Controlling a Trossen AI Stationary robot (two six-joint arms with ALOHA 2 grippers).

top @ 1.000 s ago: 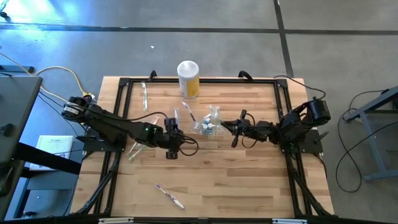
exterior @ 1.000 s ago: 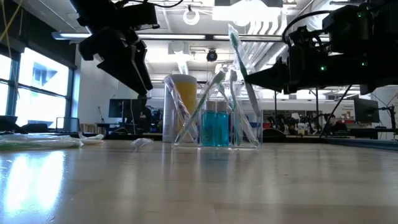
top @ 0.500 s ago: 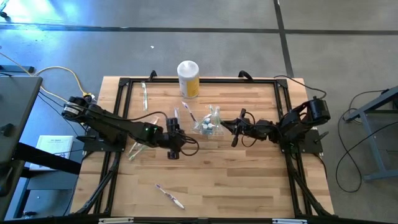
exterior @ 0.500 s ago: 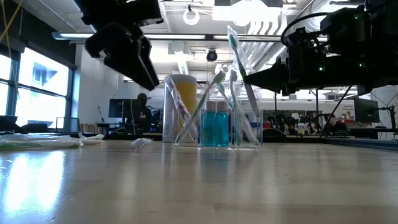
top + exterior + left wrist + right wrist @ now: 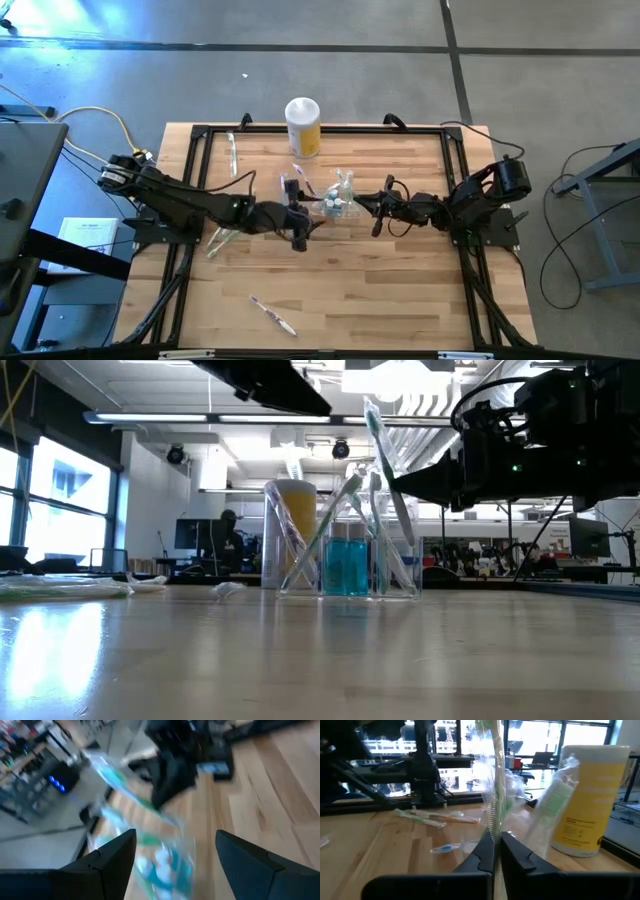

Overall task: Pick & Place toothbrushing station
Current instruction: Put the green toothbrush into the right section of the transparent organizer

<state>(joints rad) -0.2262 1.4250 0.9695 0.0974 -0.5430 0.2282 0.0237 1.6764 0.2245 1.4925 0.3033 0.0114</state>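
Table [image 5: 400, 300]: wood top inside a black frame. Landmark for all places below is the holder [image 5: 336, 201].

Canister [image 5: 302, 126], yellow with a white lid, stands upright beyond the holder, toward the table's far edge, apart from it.

Holder: clear plastic, upright near the middle of the table. In the low view it carries wrapped toothbrushes [image 5: 340, 510] leaning at angles, plus two blue-looking containers at its base.

My left claw [image 5: 299, 222]: just left of the holder, raised off the table, fingers [image 5: 112, 855] spread wide, nothing between them.

My right claw [image 5: 372, 207]: just right of the holder, fingers [image 5: 482, 855] pressed together, tips at the holder's wall. Wrapped toothbrush held between them.

Loose brushes: one [image 5: 273, 315] well in front of the holder, near the front edge; another [image 5: 233, 155] far left of it, toward the back.
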